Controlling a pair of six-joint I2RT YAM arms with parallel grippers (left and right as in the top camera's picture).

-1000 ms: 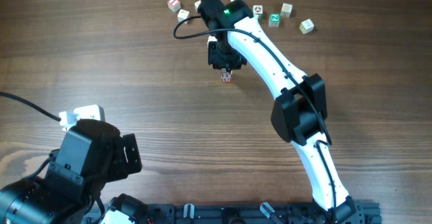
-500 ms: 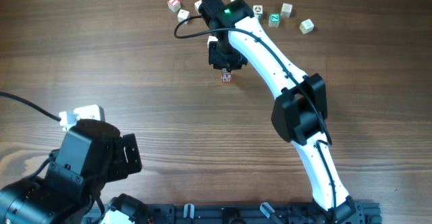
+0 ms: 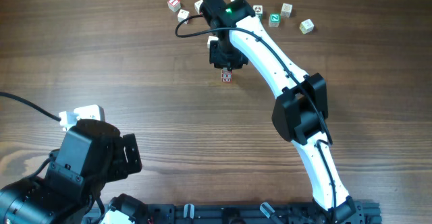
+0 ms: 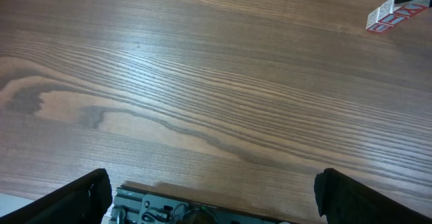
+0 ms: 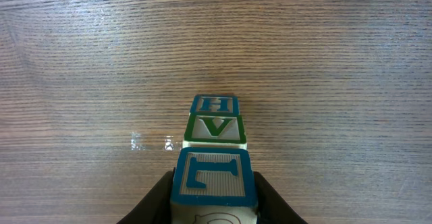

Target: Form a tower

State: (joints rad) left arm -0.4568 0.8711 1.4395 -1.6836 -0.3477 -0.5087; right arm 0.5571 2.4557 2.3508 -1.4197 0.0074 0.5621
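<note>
Hardly anything has shifted since the earlier frame: my right arm has stayed where it was, and the rest lies as it did.

At the near left my left gripper [image 4: 212,187] hangs released over bare table [image 4: 202,82], jaws wide, holding nothing and well apart from the work. It should stay out of this.

Near the middle, toward the far side, stands the tower [image 3: 227,77], one cube wide. My right gripper [image 5: 213,202] is directly over it, clenched on the top cube [image 5: 213,177], one finger on each side. From the wrist view the top cube sits square in line with the two cubes under it. I cannot tell whether it already rests on the stack or hangs just above.

I judge the step in hand to be placing this cube. To do it well, I should come straight down until it sits flat, then part the jaws slowly and evenly so neither finger drags it sideways. After that I should lift straight up, clear of the stack, before swinging away. Any sideways nudge could topple so narrow a column.

Far off, loose cubes [image 3: 275,19] lie on both sides of my arm, most of them to the right, apart from the tower.
</note>
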